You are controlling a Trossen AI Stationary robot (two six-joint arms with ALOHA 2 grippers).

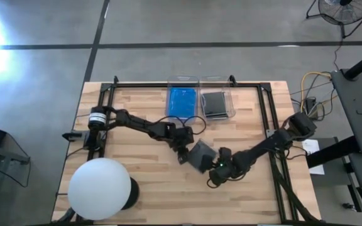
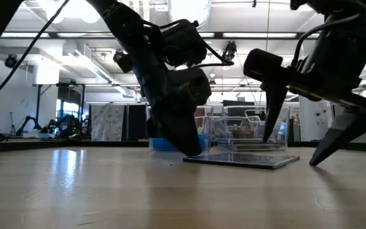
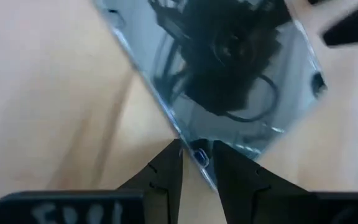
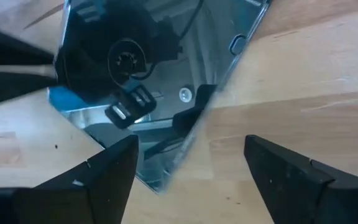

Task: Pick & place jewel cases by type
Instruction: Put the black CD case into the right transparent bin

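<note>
The left gripper (image 1: 183, 152) reaches down mid-table, its fingers (image 3: 166, 180) pinched on the edge of a grey case (image 1: 201, 156) lying flat there. The case is glossy and mirror-like. At its 4 o'clock, the right gripper (image 1: 215, 174) hovers wide open, empty.

Both tools (image 1: 184, 152) crowding grey case (image 1: 200, 156)
</note>
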